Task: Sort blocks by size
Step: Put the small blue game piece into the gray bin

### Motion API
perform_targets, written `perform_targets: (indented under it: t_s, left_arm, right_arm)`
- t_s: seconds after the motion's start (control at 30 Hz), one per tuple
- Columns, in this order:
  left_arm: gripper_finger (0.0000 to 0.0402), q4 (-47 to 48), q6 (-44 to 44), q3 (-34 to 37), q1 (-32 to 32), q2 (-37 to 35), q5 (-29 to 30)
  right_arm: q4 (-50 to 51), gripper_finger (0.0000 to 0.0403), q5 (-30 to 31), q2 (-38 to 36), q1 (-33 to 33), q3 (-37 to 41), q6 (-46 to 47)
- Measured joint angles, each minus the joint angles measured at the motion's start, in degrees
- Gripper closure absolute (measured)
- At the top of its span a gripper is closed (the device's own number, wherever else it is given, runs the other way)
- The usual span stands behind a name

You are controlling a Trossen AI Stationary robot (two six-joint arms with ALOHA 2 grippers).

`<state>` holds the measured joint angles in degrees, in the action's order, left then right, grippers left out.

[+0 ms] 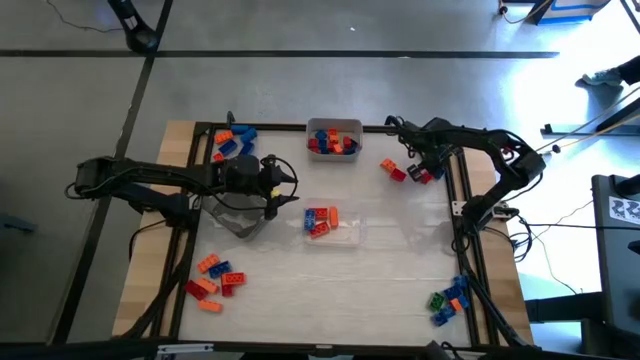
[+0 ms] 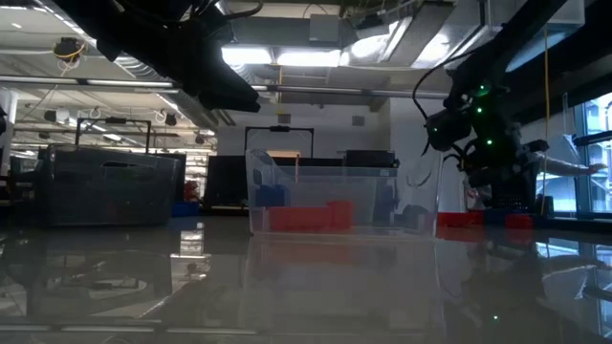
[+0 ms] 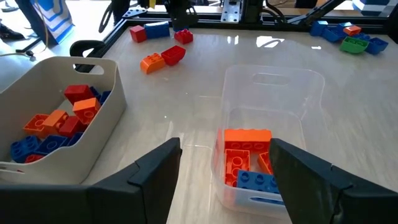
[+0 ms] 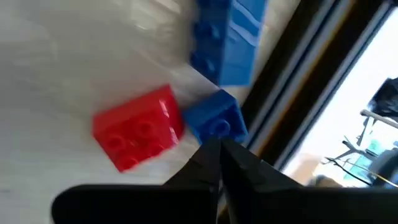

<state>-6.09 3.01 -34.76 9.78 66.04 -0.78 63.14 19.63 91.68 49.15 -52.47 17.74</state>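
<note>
My right gripper [image 4: 217, 148] is shut and points steeply down at the table's far right [image 1: 425, 170]. Its tips stand at the near edge of a small blue brick [image 4: 215, 121]. A red brick [image 4: 140, 134] lies beside that one, and a larger blue brick [image 4: 227, 40] lies beyond it by the frame rail. All three rest flat on the table. My left gripper [image 3: 224, 180] hangs open over the table's middle [image 1: 280, 185]. It faces a clear tray [image 3: 298, 84] that holds orange and blue bricks [image 3: 247, 158]. My right gripper's shut fingertips [image 4: 208, 155] come from above, slanting, at the small blue brick's near lower edge [image 4: 211, 134]. I cannot tell whether they touch it. The brick lies on the table with nothing between the fingers.
A white tray [image 1: 312, 128] of red, blue and orange bricks stands at the far middle. Loose piles lie at the far left [image 1: 232, 140], near left [image 1: 215, 280] and near right [image 1: 450, 298]. An orange and a red brick [image 1: 392, 168] lie left of my right gripper. Black frame rails [image 1: 462, 215] border the table.
</note>
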Motion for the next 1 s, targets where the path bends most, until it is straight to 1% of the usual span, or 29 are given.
perform_targets:
  t_s: [0.13,0.27,0.43,0.63,0.83,1.0]
  left_arm:
    - [0.0170,-0.02,0.00,0.00,0.00,0.00,0.00]
    - [0.0170,-0.02,0.00,0.00,0.00,0.00,0.00]
    - [0.0170,-0.02,0.00,0.00,0.00,0.00,-0.01]
    - [0.0170,-0.09,0.00,0.00,0.00,0.00,-0.02]
    - [0.0170,-0.09,-0.02,0.00,0.00,0.00,-0.02]
    - [0.0170,-0.11,-0.02,0.00,0.00,0.00,-0.02]
  right_arm:
    - [-0.16,0.0383,-0.74,0.98,0.06,0.00,-0.03]
    - [-0.75,0.0382,-0.80,3.93,0.04,0.00,-0.04]
    - [-0.31,0.0382,1.19,7.23,0.00,-0.09,-0.48]
    - [0.07,0.0381,0.36,7.32,-0.85,-0.13,-1.55]
    - [3.23,0.0381,-4.95,7.37,-4.78,-0.02,-1.73]
    - [4.08,0.0381,-9.10,7.32,-10.50,-0.04,-1.25]
